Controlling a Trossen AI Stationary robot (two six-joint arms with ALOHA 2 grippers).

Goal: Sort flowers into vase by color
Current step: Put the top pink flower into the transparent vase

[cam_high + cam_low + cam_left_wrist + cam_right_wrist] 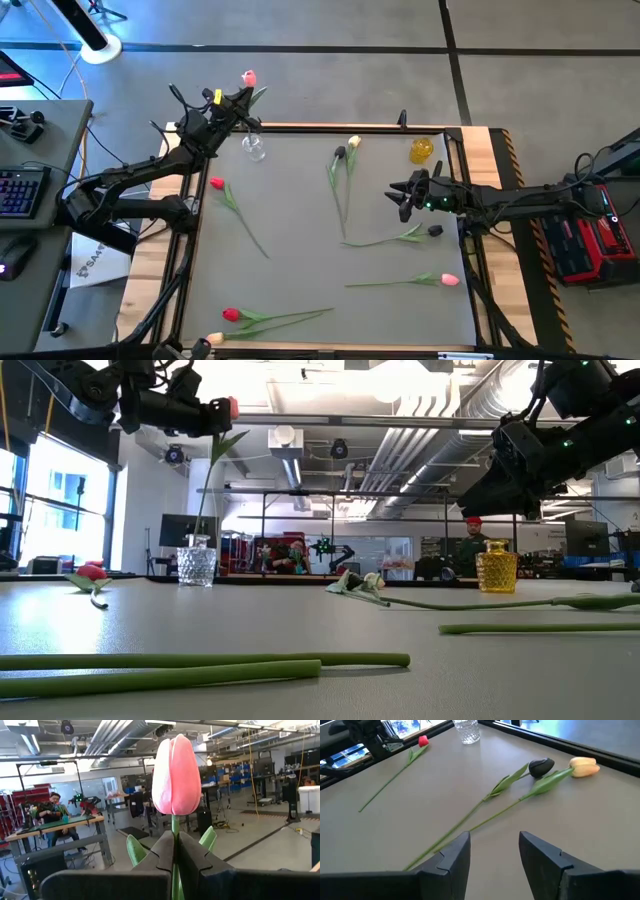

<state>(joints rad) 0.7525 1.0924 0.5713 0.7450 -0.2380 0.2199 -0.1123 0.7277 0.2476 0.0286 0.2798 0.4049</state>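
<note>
My left gripper is shut on a pink tulip and holds it high over the clear glass vase near the table's far left. The right gripper hangs open above the right side of the table, over bare mat, touching nothing. A near-black tulip and a cream tulip lie side by side in the middle far part. On the table also lie a red tulip, a dark-headed one, a pink one, and a red and a cream one at the near edge. A yellow vase stands far right. My left gripper pinches the pink tulip's stem just below the head, between its two fingers. The fingers come roughly level from the table's left and lie across the stem. The flower is lifted and nearly upright, and its stem runs down to the clear vase's mouth.
The table's wooden rim borders the grey mat on the right. A desk with a keyboard stands to the left. People sit at benches in the room behind. The mat's centre-left holds a red tulip's stem.
</note>
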